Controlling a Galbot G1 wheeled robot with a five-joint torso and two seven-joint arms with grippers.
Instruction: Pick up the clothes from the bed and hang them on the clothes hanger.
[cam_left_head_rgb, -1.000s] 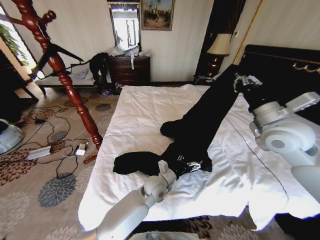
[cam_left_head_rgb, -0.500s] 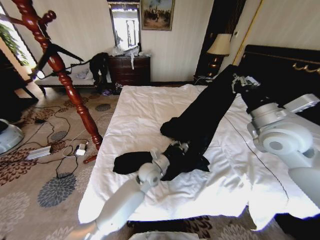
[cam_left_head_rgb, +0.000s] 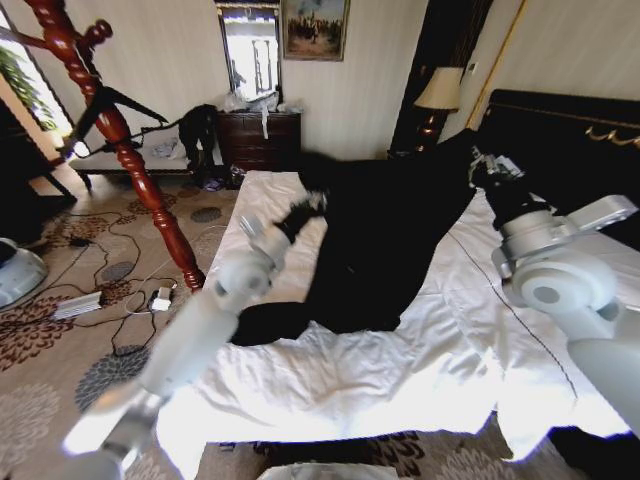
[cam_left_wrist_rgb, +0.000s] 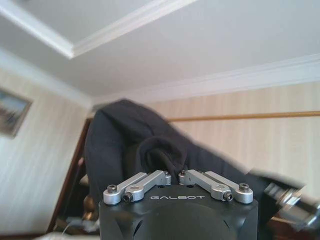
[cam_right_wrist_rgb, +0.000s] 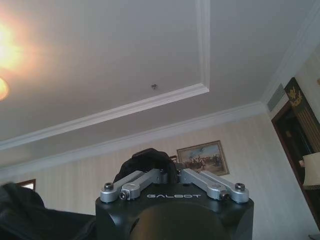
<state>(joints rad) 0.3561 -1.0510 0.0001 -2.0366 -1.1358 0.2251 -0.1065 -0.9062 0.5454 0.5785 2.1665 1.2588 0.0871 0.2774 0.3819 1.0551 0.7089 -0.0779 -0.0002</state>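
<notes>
Bedroom in home. Big white bed (cam_left_head_rgb: 400, 370) at middle, lamp (cam_left_head_rgb: 437, 92) upper right, dresser (cam_left_head_rgb: 258, 140) and painting (cam_left_head_rgb: 315, 28) at top, flowered carpet (cam_left_head_rgb: 60, 370) lower left.

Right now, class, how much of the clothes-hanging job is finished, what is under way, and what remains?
Done: both tools grip the large black soft-fabric garment; left tool, right tool. Under way: the garment hangs spread between them, its lower part on the white quilted bed. Left: the slim black triangular hanger on the reddish turned-wood coat stand holds nothing.
</notes>
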